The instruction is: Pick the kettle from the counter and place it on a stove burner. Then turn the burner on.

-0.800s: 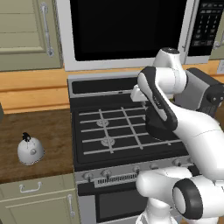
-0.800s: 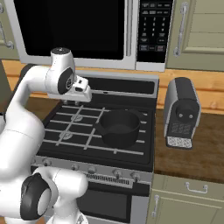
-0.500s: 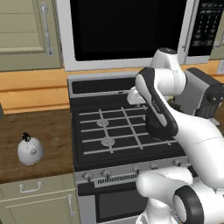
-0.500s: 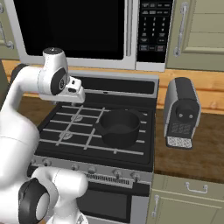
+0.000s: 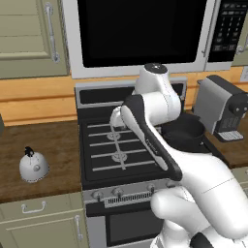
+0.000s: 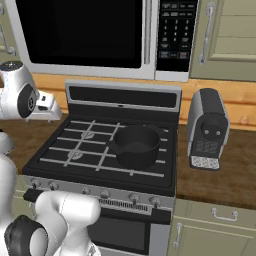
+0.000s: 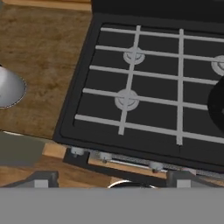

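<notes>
From where I'm sitting, the gripper [image 5: 115, 119] is up in the air over the left half of the cooktop [image 5: 101, 164], jaws spread wide with nothing in them. Looking down from the hand cam, I've got the two left-side burners under the pale grates [image 7: 131, 70], and the front one, the stove burner [image 7: 126, 99], is bare.

The kettle [image 5: 33, 165] is sitting upright on the counter [image 5: 58, 145], well to the left of the stove and apart from the hand. In the hand cam it's just a silvery edge [image 7: 9, 87] at the left border.

Other side of the stove, the black pot [image 6: 136, 146] sits on the right burners, and a coffee machine [image 6: 206, 129] stands on the worktop just past it.
</notes>
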Available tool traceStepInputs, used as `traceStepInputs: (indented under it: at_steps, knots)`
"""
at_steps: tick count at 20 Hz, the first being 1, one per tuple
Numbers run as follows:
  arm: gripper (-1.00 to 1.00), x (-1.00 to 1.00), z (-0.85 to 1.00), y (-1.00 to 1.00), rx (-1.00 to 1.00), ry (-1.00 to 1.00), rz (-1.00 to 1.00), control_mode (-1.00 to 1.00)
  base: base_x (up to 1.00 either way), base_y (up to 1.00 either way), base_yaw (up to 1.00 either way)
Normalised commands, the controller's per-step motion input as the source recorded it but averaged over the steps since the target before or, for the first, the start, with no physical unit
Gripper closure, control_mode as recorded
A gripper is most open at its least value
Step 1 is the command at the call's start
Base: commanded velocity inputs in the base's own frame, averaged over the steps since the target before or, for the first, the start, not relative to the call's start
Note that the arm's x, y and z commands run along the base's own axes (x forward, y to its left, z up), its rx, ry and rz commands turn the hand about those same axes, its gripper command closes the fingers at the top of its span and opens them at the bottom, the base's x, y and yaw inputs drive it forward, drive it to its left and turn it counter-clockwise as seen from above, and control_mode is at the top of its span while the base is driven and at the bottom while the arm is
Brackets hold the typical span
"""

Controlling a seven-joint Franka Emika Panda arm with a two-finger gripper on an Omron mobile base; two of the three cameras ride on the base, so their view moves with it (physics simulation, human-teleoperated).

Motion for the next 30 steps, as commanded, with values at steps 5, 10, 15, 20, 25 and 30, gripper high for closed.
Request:
traceStepInputs:
  at_steps: [5,10,15,20,25,30]
  knots:
    - [-1.00,-0.13,0.00,1.00,-0.01,-0.08,0.03,-1.00,0.00,0.00,0.00]
    - [-1.00,0.00,-0.02,1.00,-0.05,-0.06,0.00,-1.00,0.00,0.00,0.00]
    - [-1.00,0.00,-0.22,1.00,-0.17,0.00,0.00,-1.00,0.00,0.00,0.00]
    - [-1.00,0.16,-0.47,1.00,-0.08,0.02,0.00,-1.00,0.00,0.00,0.00]
    - [-1.00,0.55,-0.60,1.00,-0.05,0.12,0.00,-1.00,0.00,0.00,0.00]
    - [-1.00,0.78,-0.45,0.87,-0.03,0.15,0.00,-1.00,0.00,0.00,0.00]
